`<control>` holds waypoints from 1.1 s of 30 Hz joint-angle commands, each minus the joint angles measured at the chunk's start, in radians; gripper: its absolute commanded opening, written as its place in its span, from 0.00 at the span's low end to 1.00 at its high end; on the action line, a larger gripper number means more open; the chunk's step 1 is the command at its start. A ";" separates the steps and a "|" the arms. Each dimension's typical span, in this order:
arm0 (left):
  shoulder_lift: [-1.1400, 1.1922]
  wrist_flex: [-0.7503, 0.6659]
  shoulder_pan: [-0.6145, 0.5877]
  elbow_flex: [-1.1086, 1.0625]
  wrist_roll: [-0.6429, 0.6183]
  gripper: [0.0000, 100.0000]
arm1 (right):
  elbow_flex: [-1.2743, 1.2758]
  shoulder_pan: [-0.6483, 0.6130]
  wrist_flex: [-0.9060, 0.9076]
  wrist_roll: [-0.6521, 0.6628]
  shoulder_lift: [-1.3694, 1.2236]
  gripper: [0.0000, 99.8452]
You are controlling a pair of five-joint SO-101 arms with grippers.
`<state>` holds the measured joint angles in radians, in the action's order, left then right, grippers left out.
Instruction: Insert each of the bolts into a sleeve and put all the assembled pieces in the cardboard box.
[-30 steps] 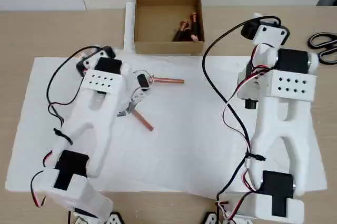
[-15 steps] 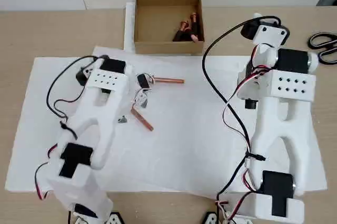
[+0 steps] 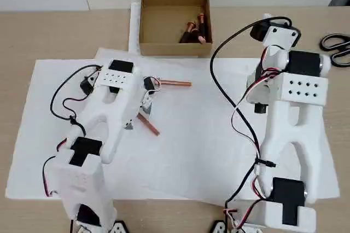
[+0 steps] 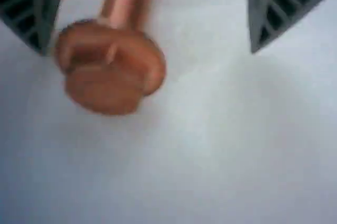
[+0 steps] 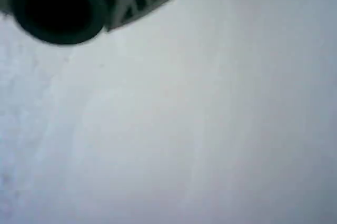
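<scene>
Left gripper (image 4: 149, 50) hangs open directly over the slanted bolt (image 4: 108, 74) in the far-left part of the white sheet (image 3: 191, 156), head beside one finger, shank running out between the jaws; right gripper (image 3: 258, 104) clamps a black sleeve (image 5: 58, 8) well off toward the right edge

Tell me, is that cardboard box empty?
Not empty: the cardboard box holds a few copper-coloured pieces, lying toward its right side in the high view.
</scene>
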<state>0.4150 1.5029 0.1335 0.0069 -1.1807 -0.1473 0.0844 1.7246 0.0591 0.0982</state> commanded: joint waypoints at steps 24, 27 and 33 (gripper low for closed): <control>0.063 0.012 0.043 0.114 0.068 0.01 | -0.005 -0.007 0.007 -0.009 0.054 0.00; 0.063 0.107 0.080 0.209 0.126 0.01 | -0.005 -0.007 0.007 -0.009 0.051 0.00; 0.068 0.233 0.104 0.397 0.339 0.01 | -0.005 -0.007 0.007 -0.009 0.053 0.00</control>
<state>0.4902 1.6901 0.2256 0.3092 -0.9337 -0.1473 0.0844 1.7246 0.0591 0.0982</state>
